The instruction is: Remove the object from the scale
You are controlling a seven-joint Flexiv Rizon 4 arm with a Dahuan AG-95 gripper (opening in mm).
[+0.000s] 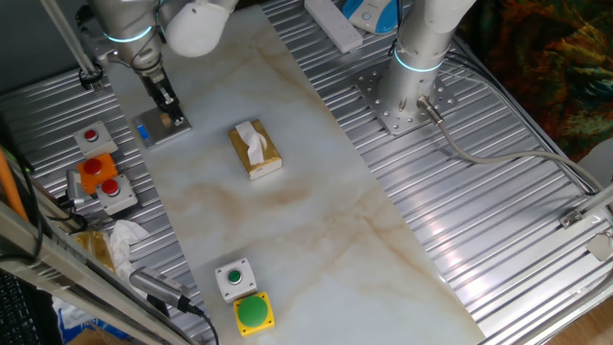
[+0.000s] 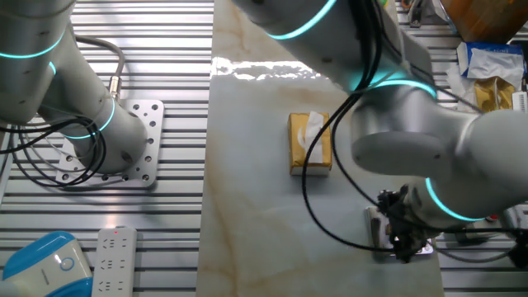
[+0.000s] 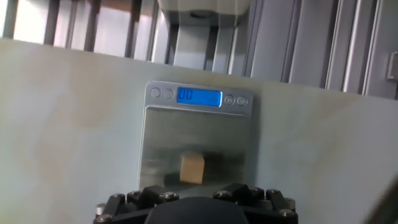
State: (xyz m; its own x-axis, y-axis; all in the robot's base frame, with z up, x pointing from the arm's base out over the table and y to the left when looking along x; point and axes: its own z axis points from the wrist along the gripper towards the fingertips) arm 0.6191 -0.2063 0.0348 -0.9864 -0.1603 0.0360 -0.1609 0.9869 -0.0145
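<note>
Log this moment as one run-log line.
end effector: over scale | block: on platform, ungrasped | display: lit | step: pick pending

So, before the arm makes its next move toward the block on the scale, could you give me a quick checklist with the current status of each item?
1. Block on the scale platform: ok, it sits on the steel plate.
2. Gripper positioned over the scale: ok, directly above it.
3. Block centred under the hand: ok, in the hand view it lies just ahead of the hand.
4. Jaws open wide enough: ok, they are wide open.
5. Tissue box clear of the scale: ok, it stands apart.
6. Scale display lit: ok; it shows zeros.
</note>
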